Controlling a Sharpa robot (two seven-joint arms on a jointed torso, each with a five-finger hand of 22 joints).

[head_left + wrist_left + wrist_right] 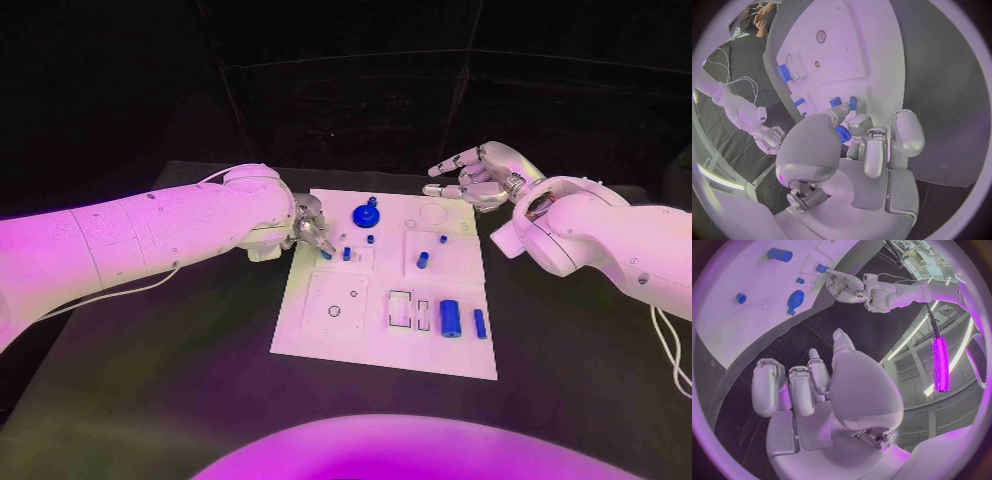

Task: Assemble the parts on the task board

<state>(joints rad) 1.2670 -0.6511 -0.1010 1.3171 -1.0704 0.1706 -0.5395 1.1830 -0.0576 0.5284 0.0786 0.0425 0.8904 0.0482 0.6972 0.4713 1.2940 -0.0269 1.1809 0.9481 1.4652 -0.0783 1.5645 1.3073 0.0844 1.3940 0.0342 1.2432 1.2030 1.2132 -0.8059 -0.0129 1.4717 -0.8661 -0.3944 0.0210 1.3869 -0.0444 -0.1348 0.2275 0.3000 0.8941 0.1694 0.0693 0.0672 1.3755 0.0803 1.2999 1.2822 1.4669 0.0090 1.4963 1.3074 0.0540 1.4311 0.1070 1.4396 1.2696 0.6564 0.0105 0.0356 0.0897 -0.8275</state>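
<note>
Left hand (307, 232): reaches over the board's left edge, fingertips pinching a small blue part (842, 134). In the left wrist view the piece sits between thumb and finger, low over the board, probably so it can be lowered into a seat there.
Board (339, 335): white plate in the middle of the black table (173, 380), lying between the two arms so either hand can reach it.
Pegs by the left hand: two small blue pieces (346, 253) on the board just beside the fingertips; I cannot tell whether they stand in holes or lie loose.
Disc (366, 214): round blue part near the board's far edge, centre.
Short peg (423, 260): right of centre, apart from the others.
Cylinders: a thick one (450, 318) and a thin one (479, 323) lie side by side at the near right, beside empty cut-outs (400, 309), likely waiting to be fitted.
Right hand (476, 174): raised beyond the board's far right corner, fingers loosely curled, holding nothing, seemingly parked clear of the work.
</note>
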